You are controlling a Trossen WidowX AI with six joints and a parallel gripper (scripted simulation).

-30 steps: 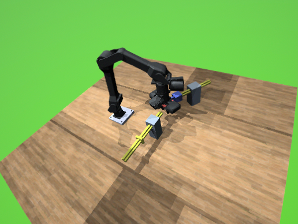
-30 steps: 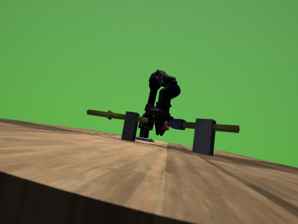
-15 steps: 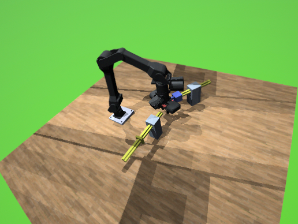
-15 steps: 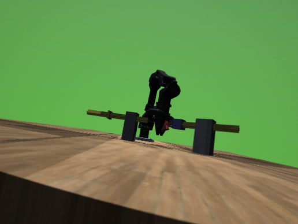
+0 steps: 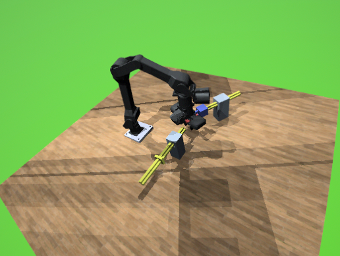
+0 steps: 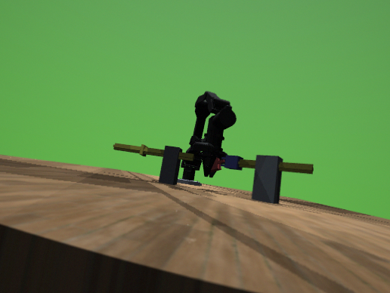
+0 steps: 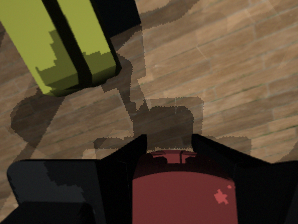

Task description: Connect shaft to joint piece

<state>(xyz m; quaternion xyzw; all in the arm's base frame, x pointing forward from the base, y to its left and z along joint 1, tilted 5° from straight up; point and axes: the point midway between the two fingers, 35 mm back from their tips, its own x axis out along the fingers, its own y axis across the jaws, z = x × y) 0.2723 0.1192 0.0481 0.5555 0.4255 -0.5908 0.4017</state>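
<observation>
My gripper (image 5: pixel 189 123) (image 6: pixel 212 167) (image 7: pixel 168 139) is shut on the red joint piece (image 5: pixel 187 121) (image 6: pixel 217 165) (image 7: pixel 182 192), which fills the space between the two black fingers in the wrist view. The joint piece hangs on a blue hinge part (image 5: pixel 201 110) (image 6: pixel 231 162) at the end of the fixed yellow shaft (image 5: pixel 233 96) (image 6: pixel 296 168), which runs through the far grey block (image 5: pixel 221 106) (image 6: pixel 267 183). The second yellow shaft (image 5: pixel 152 169) (image 6: pixel 130 149) (image 7: pixel 62 42) sits in the near grey block (image 5: pixel 176 145) (image 6: pixel 170 165). Its tip ends just short of the joint piece.
The arm's base plate (image 5: pixel 138 131) is bolted to the wooden table (image 5: pixel 250 185) left of the blocks. A small collar (image 5: pixel 160 158) (image 6: pixel 143 150) sits on the outer part of the second shaft. The table edge is close in the exterior view.
</observation>
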